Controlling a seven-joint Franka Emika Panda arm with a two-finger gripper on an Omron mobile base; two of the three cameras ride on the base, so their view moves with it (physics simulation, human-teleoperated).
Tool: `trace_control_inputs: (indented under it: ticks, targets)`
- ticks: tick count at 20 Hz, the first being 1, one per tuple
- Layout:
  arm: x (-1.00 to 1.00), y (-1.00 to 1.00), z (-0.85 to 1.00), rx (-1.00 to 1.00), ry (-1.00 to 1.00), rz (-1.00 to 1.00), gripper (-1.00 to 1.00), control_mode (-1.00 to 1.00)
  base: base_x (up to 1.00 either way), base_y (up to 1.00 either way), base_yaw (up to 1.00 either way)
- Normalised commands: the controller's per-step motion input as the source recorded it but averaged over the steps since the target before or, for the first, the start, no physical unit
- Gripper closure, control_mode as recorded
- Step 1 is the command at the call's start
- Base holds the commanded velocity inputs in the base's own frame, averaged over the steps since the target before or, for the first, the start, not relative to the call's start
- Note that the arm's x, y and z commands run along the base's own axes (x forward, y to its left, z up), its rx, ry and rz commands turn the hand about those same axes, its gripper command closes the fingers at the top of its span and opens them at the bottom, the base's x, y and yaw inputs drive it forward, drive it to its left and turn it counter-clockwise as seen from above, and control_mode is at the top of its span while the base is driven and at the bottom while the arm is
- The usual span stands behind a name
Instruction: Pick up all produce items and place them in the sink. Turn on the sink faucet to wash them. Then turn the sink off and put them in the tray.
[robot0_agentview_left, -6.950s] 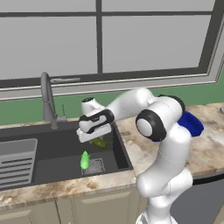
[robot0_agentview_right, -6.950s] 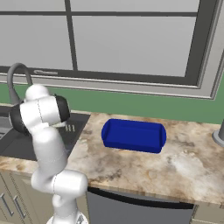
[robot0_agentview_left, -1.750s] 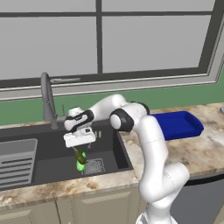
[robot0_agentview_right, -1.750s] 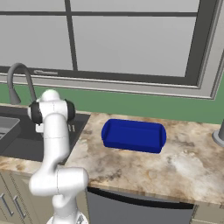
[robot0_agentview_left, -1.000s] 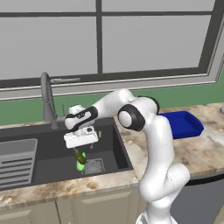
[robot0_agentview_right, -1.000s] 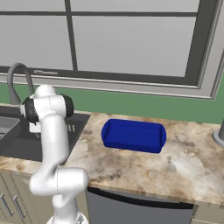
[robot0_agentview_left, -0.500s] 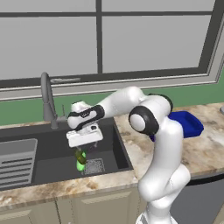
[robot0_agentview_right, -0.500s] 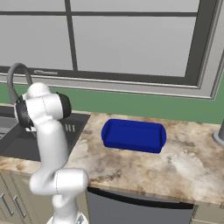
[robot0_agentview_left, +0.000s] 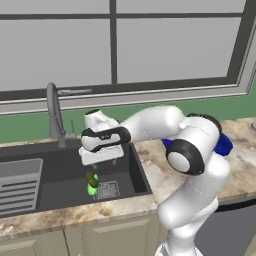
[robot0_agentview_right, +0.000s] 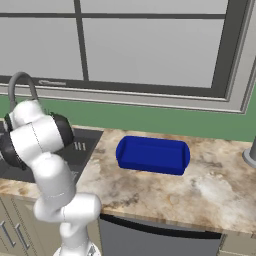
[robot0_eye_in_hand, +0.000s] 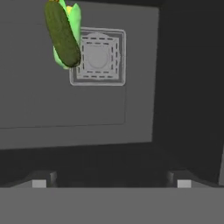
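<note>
End effector (robot0_agentview_left: 101, 161) slightly raised, open; lime vegetable (robot0_eye_in_hand: 72, 26) perhaps half-hidden beneath olive one (robot0_eye_in_hand: 62, 34).

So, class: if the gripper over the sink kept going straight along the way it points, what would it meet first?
Probably the bare floor of the sink, beside the drain grate. The open gripper points down into the basin; the two vegetables lie off to one side.
</note>
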Motion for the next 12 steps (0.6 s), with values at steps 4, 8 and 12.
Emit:
trace_control_inputs:
  ticks: [4,8,12]
  targets:
    - [-0.33,-0.20,0.46,0.01,-0.21,0.01,-1.00,-1.00,0.00,0.00,0.00]
    - [-0.13,-0.03,0.60,0.00,-0.21,0.10,-1.00,-1.00,0.00,0.00,0.00]
    - [-0.07,0.00,0.56,0.00,-0.18,0.16,-1.00,-1.00,0.00,0.00,0.00]
